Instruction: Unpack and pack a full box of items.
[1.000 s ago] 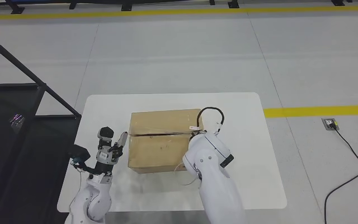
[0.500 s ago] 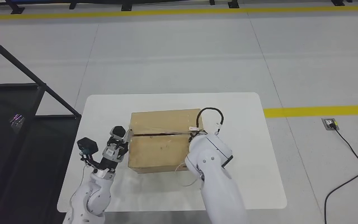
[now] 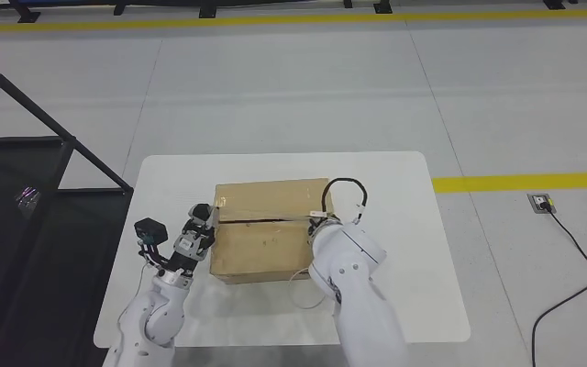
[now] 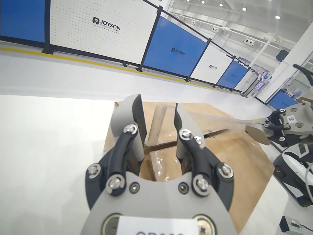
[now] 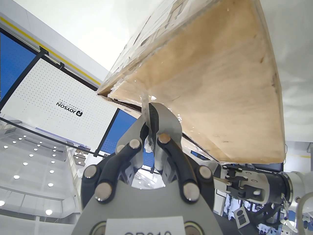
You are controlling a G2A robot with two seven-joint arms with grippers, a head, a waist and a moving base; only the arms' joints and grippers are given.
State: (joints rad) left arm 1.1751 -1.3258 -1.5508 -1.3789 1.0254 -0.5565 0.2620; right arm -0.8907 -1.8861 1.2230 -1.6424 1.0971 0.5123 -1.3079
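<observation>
Roughly, box [image 3: 261, 248] long axis L-R (seam too); R pincer [image 5: 150, 116] pinches tape [image 5: 144, 102].

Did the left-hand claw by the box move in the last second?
Yes. The left gripper has moved toward the cardboard box, ending right at its end, by the seam between the flaps.

Logos [image 4: 106, 24] on fence panels [image 4: 73, 8], seemingly identical

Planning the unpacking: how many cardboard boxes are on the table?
1: the cardboard box at the middle of the white table; any smaller boxes inside would be hidden.
</observation>
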